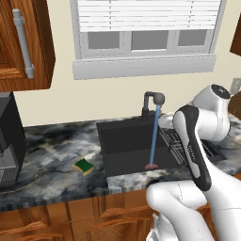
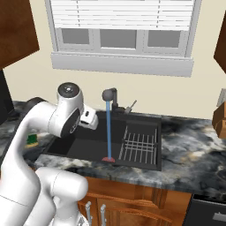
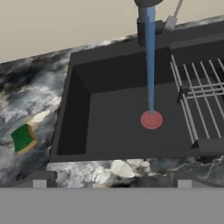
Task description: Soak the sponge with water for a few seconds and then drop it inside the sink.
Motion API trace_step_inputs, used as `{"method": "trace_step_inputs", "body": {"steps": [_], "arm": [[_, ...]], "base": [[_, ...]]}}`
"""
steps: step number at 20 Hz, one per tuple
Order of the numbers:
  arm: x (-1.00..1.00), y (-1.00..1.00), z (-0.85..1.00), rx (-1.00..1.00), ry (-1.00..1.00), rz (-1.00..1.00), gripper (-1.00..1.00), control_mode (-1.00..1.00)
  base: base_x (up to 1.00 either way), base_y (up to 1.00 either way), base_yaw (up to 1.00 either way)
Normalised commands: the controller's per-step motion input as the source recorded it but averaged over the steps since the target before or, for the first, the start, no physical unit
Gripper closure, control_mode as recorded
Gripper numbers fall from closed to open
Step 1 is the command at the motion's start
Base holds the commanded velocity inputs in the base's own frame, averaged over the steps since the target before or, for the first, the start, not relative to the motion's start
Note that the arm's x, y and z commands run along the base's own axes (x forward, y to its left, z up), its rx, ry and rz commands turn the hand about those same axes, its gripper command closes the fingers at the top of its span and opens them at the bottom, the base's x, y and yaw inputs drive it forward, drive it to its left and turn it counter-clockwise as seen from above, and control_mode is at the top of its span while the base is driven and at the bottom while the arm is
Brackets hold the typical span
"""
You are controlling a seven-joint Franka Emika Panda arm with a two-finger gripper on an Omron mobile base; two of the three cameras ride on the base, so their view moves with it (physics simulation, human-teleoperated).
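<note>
In your left base view, the sponge (image 1: 84,165) lay flat on the marbled surface (image 1: 52,164), green side up, to the left of the sink (image 1: 123,143) and apart from its rim. The water (image 1: 154,136) ran in a thin blue line from the black faucet (image 1: 151,102) down to the red drain mark (image 1: 152,166). The white arm (image 1: 197,146) rose at the lower right and covered the sink's right part.

In your right base view, the sponge (image 2: 32,140) peeked out just behind the arm (image 2: 53,121), on the surface left of the sink (image 2: 92,143). The water (image 2: 108,130) fell straight onto the drain mark (image 2: 108,159), and a wire dish rack (image 2: 139,143) sat in the basin's right part.

In your hand view, the claw (image 3: 111,183) stood spread wide and held nothing, its two tips at the bottom edge above the near rim of the sink (image 3: 74,113). The sponge (image 3: 22,138) sat well to the left on the surface (image 3: 30,96). The water (image 3: 150,61) met the drain mark (image 3: 151,119), with the dish rack (image 3: 199,100) to the right.
</note>
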Motion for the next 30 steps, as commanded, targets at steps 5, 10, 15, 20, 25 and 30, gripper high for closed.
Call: {"method": "trace_step_inputs", "body": {"steps": [5, 10, 15, 20, 25, 30], "arm": [[-0.04, 0.5, 0.0, 0.0, 0.06, 0.17, -1.0, -1.0], [0.0, 0.47, -0.01, 0.0, 0.03, 0.21, -1.0, -1.0], [0.09, 0.59, -0.15, 0.0, 0.0, 0.23, -1.0, -1.0], [0.23, 0.58, -0.08, -0.04, 0.0, 0.22, -1.0, -1.0], [0.32, 0.63, -0.14, -0.06, 0.02, 0.19, -1.0, -1.0], [0.4, 0.59, -0.2, -0.08, 0.05, 0.16, -1.0, -1.0]], "base": [[0.0, 0.0, 0.0], [0.0, 0.0, 0.0], [0.0, 0.0, 0.0], [0.0, 0.0, 0.0], [0.0, 0.0, 0.0], [0.0, 0.0, 0.0]]}}
